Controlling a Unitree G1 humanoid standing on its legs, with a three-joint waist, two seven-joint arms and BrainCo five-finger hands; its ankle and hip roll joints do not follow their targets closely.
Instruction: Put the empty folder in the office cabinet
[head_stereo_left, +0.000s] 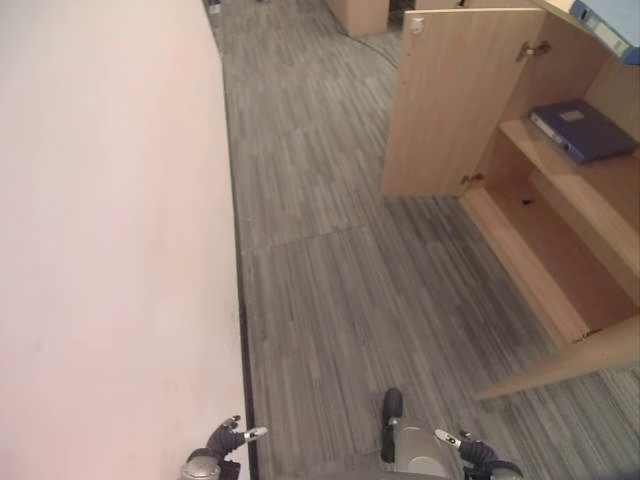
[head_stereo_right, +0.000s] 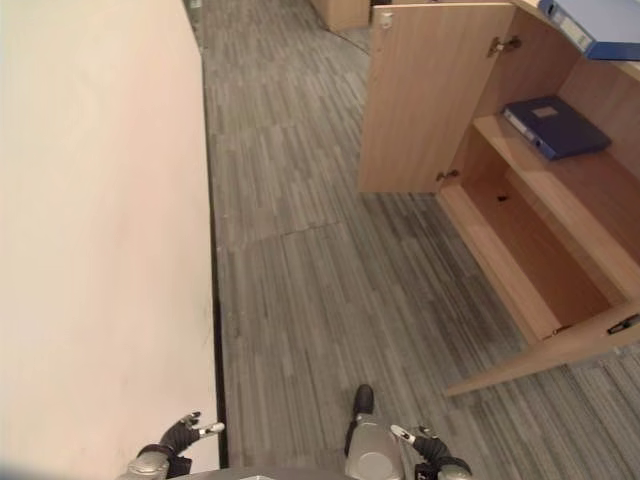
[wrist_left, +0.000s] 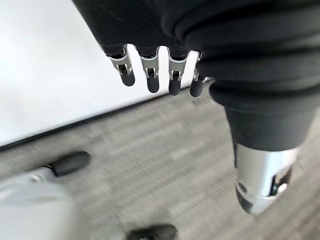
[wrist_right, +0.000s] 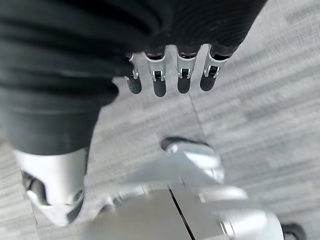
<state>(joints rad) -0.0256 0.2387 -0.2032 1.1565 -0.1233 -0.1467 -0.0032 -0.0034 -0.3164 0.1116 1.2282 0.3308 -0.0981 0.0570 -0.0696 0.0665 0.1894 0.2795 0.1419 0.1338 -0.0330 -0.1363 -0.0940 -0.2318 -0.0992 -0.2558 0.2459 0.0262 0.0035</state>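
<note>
— While both hands hang low, what can you see of them?
— The left hand (head_stereo_left: 225, 440) is cut off at the bottom edge, next to the white wall (head_stereo_left: 110, 230). The right hand (head_stereo_left: 470, 448) is cut off there too, over the grey floor (head_stereo_left: 320, 250). Up close, both have straight, loose fingers (wrist_left: 150, 75) and hold nothing.
— Where is the folder?
— A blue folder (head_stereo_left: 582, 130) lies flat on the upper shelf (head_stereo_left: 570, 180) inside the wooden cabinet (head_stereo_left: 560, 270). The cabinet door (head_stereo_left: 455, 100) stands open. The lower shelf is bare wood.
— Can you read the label?
— No. It has a small pale label, but the writing is too tiny to read.
— Anything else cut off?
— A second blue folder (head_stereo_right: 590, 22) sits on top of the cabinet, partly past the edge. The cabinet's right side is cut off too.
</note>
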